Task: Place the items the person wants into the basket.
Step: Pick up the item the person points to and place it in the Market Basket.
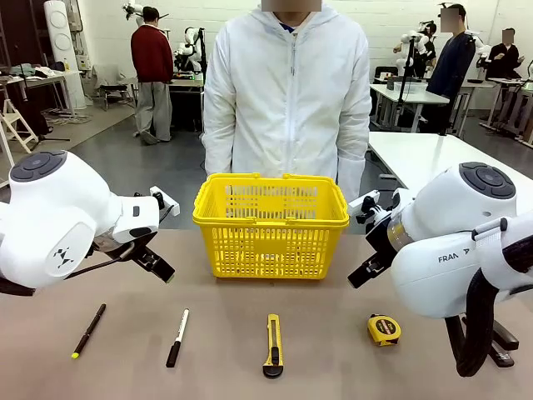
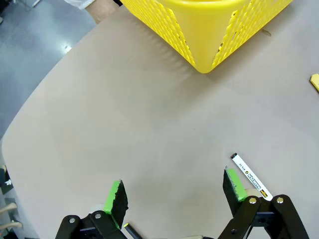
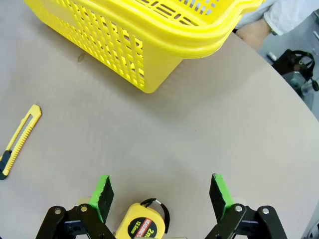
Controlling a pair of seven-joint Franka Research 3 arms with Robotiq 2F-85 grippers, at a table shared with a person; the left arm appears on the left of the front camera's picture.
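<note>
Picking is not begun: left pincer (image 2: 172, 191) and right pincer (image 3: 162, 191) are held wide, empty; the round yellow-and-black tape measure (image 3: 141, 226) likely must be gripped next.

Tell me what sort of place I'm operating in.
Probably a lab or workshop hall: white workbenches stand behind, other people stand at them, and a person in a white coat faces our table, laid with a yellow shopping basket, utility knife and tape measure.

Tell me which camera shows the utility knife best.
The front view: the utility knife lies whole and near the middle. The right wrist view has it slanted at the picture's edge; the left wrist view catches a yellow corner.
</note>
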